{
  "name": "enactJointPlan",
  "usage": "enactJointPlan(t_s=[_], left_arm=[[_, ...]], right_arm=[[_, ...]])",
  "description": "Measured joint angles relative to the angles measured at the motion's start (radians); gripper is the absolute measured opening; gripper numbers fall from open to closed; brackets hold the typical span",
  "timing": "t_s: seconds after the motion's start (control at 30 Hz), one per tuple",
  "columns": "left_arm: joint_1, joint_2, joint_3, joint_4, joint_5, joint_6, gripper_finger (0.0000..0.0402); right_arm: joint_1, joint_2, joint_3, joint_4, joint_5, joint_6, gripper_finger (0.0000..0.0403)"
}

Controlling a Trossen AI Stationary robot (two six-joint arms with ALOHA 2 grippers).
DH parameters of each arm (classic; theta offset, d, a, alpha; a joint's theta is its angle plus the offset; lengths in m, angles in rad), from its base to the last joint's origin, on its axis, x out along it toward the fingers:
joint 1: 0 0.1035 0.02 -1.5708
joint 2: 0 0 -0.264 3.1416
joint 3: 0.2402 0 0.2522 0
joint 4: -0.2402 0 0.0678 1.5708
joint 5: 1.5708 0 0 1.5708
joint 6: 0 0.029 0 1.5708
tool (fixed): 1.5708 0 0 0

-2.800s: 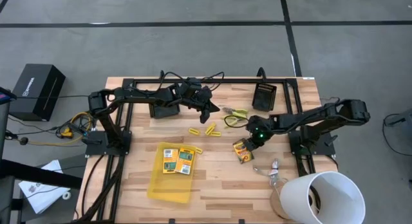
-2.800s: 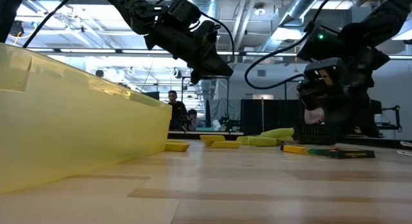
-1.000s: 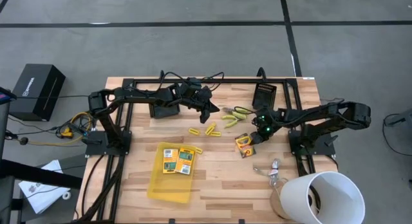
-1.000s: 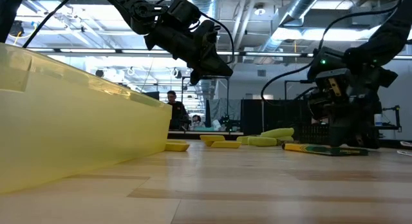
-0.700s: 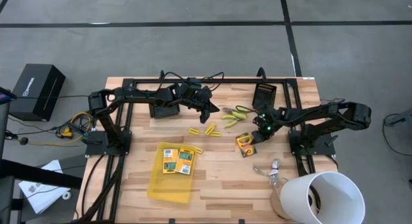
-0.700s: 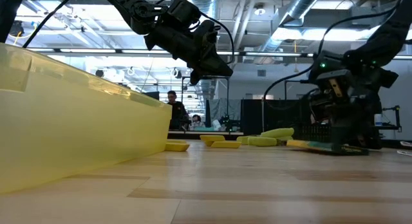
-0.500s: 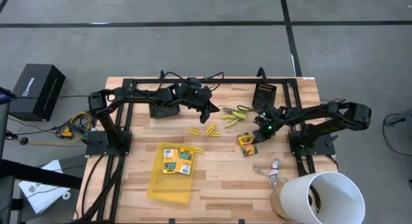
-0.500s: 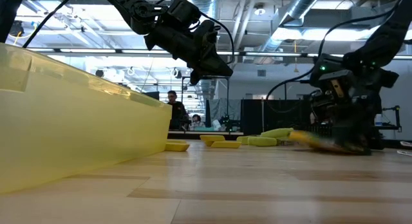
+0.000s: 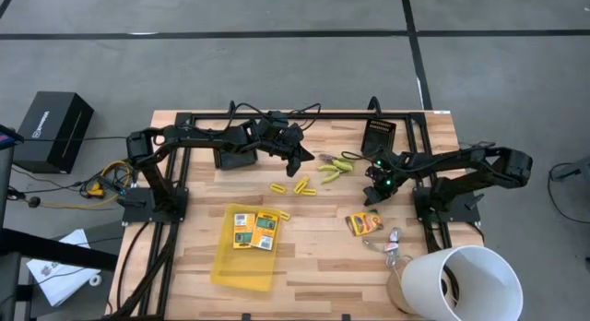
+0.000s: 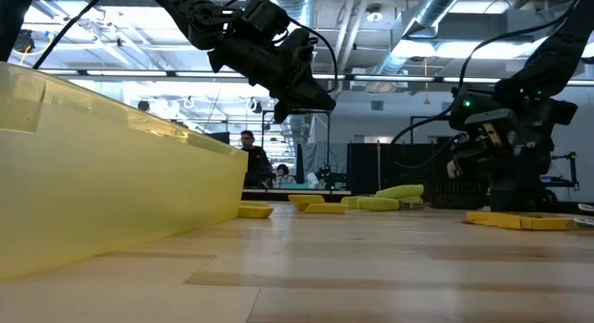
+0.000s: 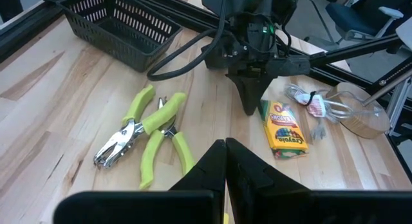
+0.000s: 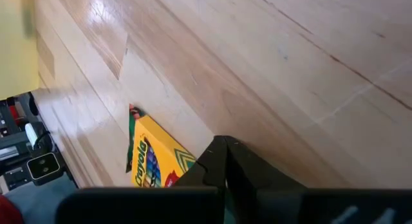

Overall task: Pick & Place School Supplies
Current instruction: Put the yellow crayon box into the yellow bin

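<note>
Even overhead light falls on my counter (image 9: 313, 256), bright, with soft short shadows. In the low view, ceiling lamps glare across the top and the tray (image 10: 102, 165) at left is blurred. Glare streaks the wood at upper left in my right wrist view.
</note>
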Motion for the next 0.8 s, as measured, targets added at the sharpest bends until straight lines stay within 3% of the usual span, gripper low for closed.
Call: enactJointPlan(t_s=[0.63, 0.8], left_arm=[[-0.002, 0.0, 0.0, 0.016, 0.005, -0.017, 0.0001], [-0.006, 0.0, 0.0, 0.02, 0.008, -0.018, 0.0001]], right_arm=[[0.018, -0.029, 0.044, 0.034, -0.003, 0.062, 0.0], [0.041, -0.027, 0.043, 0.123, -0.096, 0.092, 0.0]])
